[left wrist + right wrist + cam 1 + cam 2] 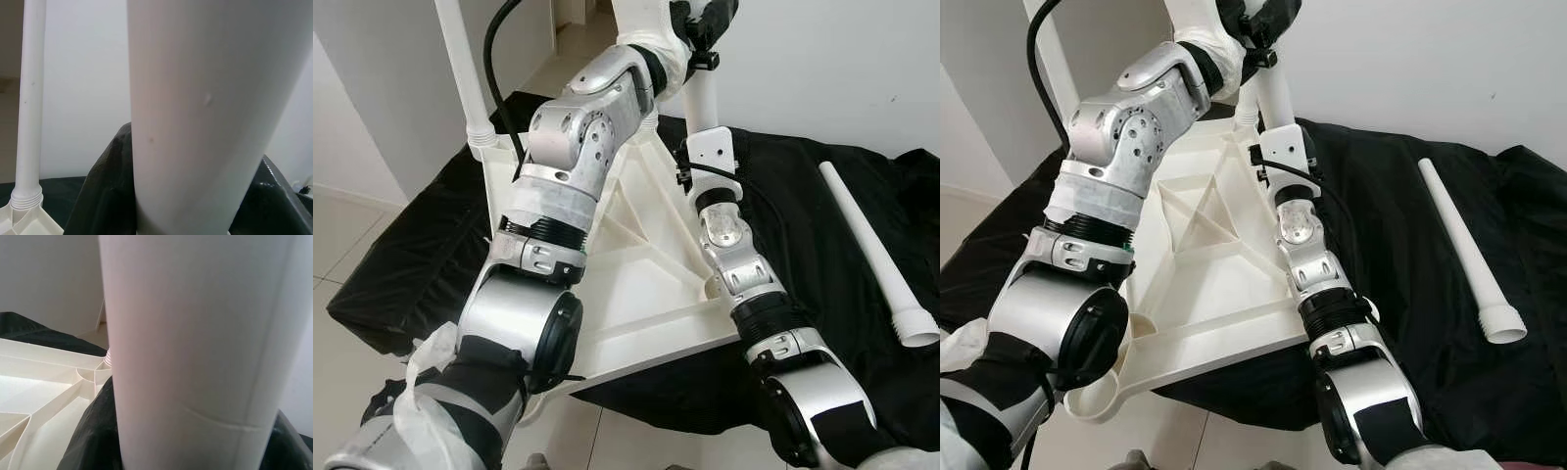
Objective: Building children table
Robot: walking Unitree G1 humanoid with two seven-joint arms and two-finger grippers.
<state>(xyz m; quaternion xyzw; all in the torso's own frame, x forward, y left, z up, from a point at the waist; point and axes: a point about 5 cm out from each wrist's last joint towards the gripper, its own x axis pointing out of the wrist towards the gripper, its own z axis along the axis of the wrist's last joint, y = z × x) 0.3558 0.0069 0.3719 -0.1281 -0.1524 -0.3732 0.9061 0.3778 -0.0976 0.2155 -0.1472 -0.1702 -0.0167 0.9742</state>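
Both hands (705, 24) grip upright table leg (703, 103).

We see a surface draped in a black cloth (822, 245), standing on a pale tiled floor (342, 245) that shows at the left edge and along the bottom of the frame. On the cloth, left of centre, lies an upturned white table top (636, 294) with its ribbed underside facing up; its near corner overhangs the cloth's front edge. At the right of the frame, a loose white table leg (876, 250) lies flat on the cloth, well apart from the top.
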